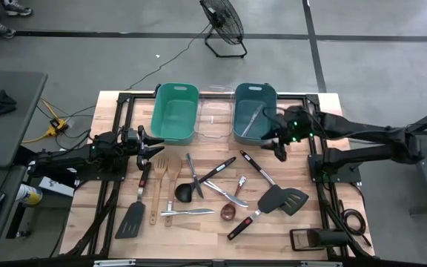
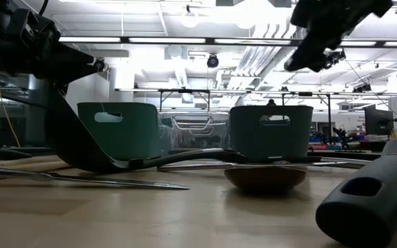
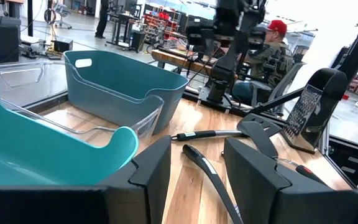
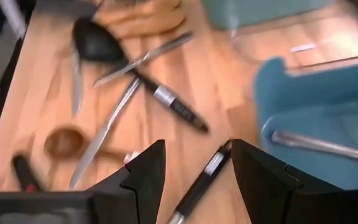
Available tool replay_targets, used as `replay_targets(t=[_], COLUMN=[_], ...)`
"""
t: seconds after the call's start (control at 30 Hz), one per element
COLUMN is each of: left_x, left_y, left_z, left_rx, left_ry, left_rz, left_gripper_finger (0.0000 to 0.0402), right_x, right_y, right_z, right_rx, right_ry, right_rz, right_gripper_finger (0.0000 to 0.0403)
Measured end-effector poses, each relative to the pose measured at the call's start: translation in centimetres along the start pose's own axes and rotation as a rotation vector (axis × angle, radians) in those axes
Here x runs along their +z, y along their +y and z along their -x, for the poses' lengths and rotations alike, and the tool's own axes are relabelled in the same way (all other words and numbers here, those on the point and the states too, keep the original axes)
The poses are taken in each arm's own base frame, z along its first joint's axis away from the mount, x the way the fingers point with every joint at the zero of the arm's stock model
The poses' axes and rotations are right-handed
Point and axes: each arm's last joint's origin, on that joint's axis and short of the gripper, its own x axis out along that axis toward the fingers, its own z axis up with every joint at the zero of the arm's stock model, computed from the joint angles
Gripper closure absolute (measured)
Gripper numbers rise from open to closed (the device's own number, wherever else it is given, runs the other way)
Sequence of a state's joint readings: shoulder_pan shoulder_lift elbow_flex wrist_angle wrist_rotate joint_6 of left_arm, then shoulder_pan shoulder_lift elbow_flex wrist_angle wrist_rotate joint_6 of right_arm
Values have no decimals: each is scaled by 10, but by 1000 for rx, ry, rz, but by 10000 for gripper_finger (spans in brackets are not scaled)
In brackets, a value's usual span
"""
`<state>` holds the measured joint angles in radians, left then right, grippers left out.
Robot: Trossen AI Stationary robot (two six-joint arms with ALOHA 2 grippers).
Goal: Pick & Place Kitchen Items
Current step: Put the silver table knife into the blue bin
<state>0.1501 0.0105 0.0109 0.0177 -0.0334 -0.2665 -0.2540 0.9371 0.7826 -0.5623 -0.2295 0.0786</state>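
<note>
High view: right end effector (image 1: 279, 150) empty, above black-handled utensil (image 1: 258, 171).

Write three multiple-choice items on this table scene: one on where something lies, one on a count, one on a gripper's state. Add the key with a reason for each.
1. Where does the one piece of silver cutlery already binned lie?
A. In the green bin
B. In the blue bin
C. In the clear bin

2. How many bins stand along the table's far edge?
A. Two
B. Three
C. Four

3. What is the state of the right gripper?
A. Shut on a spatula
B. Shut on a wooden spoon
C. Open, holding nothing

Key:
1 B: the silver cutlery lies slantwise inside the blue bin.
2 B: the green bin, the clear bin and the blue bin stand side by side.
3 C: the right gripper shows a bare gap between its fingers, above the table beside the blue bin.
</note>
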Motion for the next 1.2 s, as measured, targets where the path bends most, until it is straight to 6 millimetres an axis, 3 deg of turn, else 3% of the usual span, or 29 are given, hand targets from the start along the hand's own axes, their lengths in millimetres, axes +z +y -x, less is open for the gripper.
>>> replay_targets(t=[0.47,0.67,0.93,1.2], left_x=[0,0,0,0], left_y=[0,0,0,0], left_z=[0,0,0,0], left_rx=[0,0,0,0], left_ry=[0,0,0,0], left_rz=[0,0,0,0], left_gripper_finger=[252,252,252,252], right_x=[-21,-25,-22,-18], right_y=[34,50,80,96], right_z=[0,-14,-47,-70], right_rx=[116,96,188,246], right_ry=[177,245,261,218], right_rz=[207,1,-257,-294], right_gripper_finger=[227,227,227,227])
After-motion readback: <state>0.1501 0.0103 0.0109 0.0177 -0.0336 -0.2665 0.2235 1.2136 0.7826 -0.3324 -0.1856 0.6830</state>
